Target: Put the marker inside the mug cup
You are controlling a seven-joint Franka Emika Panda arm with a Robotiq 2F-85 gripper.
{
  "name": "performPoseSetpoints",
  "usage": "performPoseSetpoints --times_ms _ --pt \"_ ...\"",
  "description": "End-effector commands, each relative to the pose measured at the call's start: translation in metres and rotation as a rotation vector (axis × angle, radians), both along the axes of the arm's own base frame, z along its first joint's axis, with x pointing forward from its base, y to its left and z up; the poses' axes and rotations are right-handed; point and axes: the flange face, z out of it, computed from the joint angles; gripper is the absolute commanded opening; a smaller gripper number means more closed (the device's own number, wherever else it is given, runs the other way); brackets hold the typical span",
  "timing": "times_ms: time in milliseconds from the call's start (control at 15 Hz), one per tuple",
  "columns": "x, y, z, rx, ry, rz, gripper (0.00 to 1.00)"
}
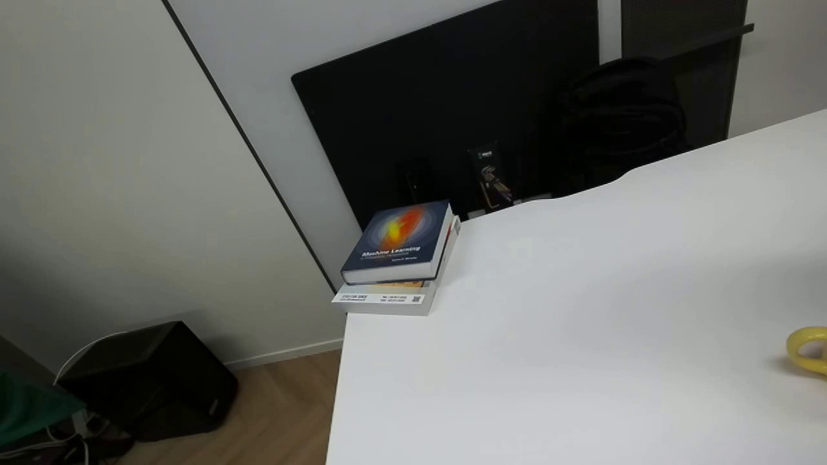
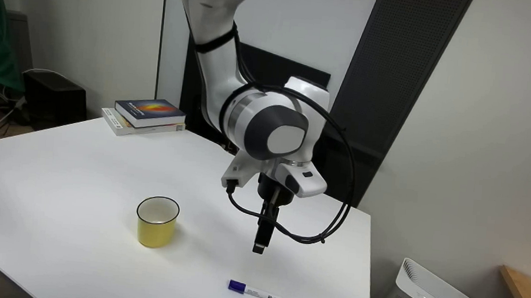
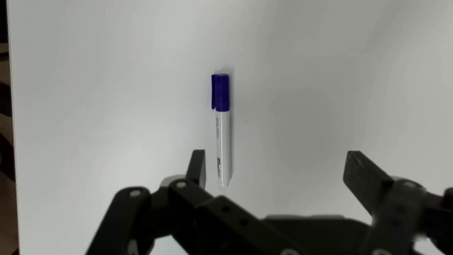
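Observation:
A marker with a dark blue cap and white body lies on the white table near its front in an exterior view. In the wrist view the marker points its cap away from the gripper. A yellow mug stands upright to the marker's left, with its opening up and a dark rim. Its handle shows at the right edge in an exterior view. My gripper is above the table, behind the marker and right of the mug. In the wrist view the gripper is open and empty, with the marker's lower end nearer the left finger.
Two stacked books lie at the table's far corner, seen in both exterior views. A black cable loops beside the gripper. The table has an edge at the left of the wrist view. A white bin stands off its right side.

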Motion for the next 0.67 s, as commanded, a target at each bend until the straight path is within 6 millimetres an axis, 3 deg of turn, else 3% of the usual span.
performPoseSetpoints --times_ms 0,600 --pt "-0.0017 -0.0010 0.0016 0.003 0.000 -0.004 1.00" --pt "-0.0059 -0.0008 -0.0023 -0.013 -0.005 0.018 1.00"
